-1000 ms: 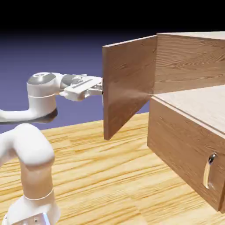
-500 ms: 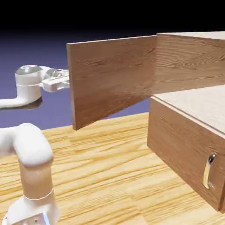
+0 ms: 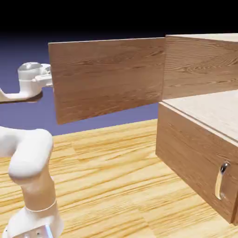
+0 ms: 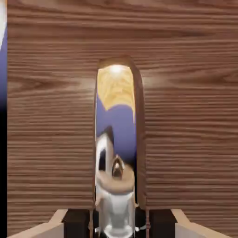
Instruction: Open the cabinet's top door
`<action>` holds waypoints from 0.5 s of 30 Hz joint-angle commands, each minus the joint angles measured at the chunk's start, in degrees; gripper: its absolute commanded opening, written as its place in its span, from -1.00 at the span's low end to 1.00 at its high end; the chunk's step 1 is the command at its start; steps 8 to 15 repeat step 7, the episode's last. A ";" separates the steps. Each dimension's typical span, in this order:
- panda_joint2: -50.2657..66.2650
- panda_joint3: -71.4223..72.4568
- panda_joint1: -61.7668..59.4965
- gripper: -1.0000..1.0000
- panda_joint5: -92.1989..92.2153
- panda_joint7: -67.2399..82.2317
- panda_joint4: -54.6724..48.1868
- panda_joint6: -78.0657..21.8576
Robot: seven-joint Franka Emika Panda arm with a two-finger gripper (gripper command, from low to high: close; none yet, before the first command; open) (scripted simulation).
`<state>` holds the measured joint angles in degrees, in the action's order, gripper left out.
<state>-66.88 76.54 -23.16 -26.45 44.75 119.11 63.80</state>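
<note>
Open wide now: the top door, swung out toward the left of the exterior view, with its free edge at the left of the frame and its hinge side joined to the cabinet at the upper right. Seen here only the plain back side of the panel. Behind the free edge, at the left, only a part of the white arm; the claw itself hidden there by the wood.

In the hand view, the gripper at the bottom middle, its two fingers closed tight on the silver handle, which stands upright between them and fills the centre like a mirror. All around, brown wood grain of the door, very close. Held so probably because the handle is the only part to pull on; clamped firmly so that the door follows the hand along its arc.

Judged from the wide angle, the task seems nearly or fully done.

Below, at the lower right of the exterior view, the lower panel, shut, with its own handle untouched. Under everything a light wooden table with yellow grain. Behind, a plain blue-violet backdrop, dark toward the top of the frame.
</note>
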 commanded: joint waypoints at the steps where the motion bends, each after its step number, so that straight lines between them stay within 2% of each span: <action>1: -0.17 0.87 -1.76 -1.00 0.39 0.35 -2.08 -1.28; 7: -1.69 5.20 -12.02 -1.00 2.13 2.87 -14.54 -9.09; 15: -1.69 5.20 -12.02 -1.00 2.13 2.87 -14.54 -9.09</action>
